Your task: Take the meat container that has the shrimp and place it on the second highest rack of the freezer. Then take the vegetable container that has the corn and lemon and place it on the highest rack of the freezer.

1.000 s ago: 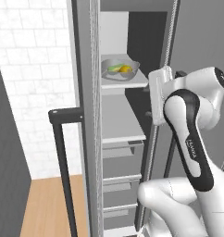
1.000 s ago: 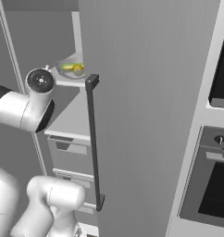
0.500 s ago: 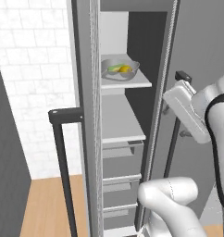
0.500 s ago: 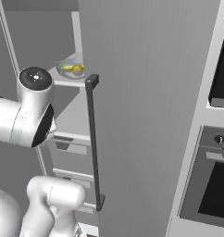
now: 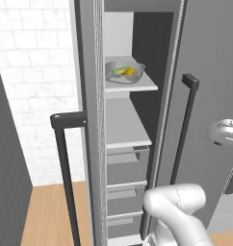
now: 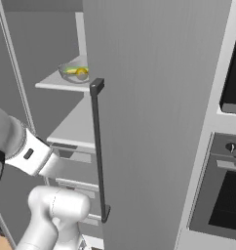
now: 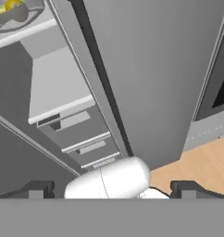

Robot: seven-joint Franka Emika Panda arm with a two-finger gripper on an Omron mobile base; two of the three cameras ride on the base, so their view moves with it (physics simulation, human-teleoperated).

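Corn-and-lemon container [image 5: 124, 72] on upper shelf, upper centre of frame. Gripper [image 7: 111, 189] wide open, empty. Likely fetching shrimp container next; calls for backing away from freezer [image 5: 137, 139].

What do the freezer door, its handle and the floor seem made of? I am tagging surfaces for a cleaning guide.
Freezer door: looks like brushed metal, grey with faint vertical streaks. Door handle: dark matte bar, possibly coated metal or plastic; the render leaves it open. Floor: wood-look planks, light brown with grain lines.

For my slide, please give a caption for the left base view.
Open freezer with the corn and lemon container on a shelf.
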